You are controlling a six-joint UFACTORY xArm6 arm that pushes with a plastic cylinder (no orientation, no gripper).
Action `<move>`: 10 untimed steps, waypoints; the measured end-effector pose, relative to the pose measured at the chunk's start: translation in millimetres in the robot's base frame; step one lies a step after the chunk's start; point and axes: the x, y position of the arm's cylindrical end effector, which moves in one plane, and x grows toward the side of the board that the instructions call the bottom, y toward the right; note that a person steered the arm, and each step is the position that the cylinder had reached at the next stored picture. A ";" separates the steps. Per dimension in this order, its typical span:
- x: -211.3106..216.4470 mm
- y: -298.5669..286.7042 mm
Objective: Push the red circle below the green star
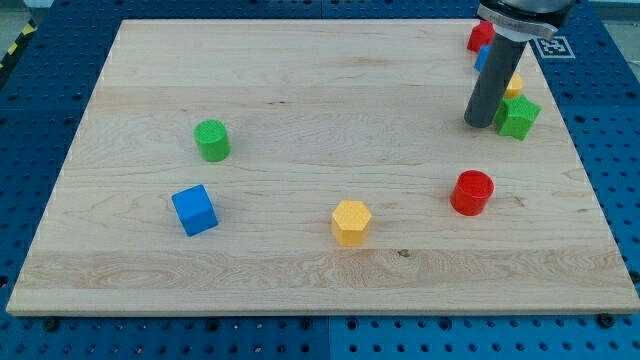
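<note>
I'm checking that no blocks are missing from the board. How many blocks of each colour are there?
Red: 2, the red circle and a red block partly behind the rod
Green: 2, the green star and green cylinder
Blue: 2, the blue cube and a blue sliver
Yellow: 2, the yellow hexagon and a yellow block
Total: 8

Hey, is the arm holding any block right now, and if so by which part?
Nothing is held. The arm has only a rod; my tip rests on the board just left of the green star, well above the red circle.
</note>
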 end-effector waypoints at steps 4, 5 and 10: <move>113.8 -125.2; 113.8 -124.7; 140.8 50.9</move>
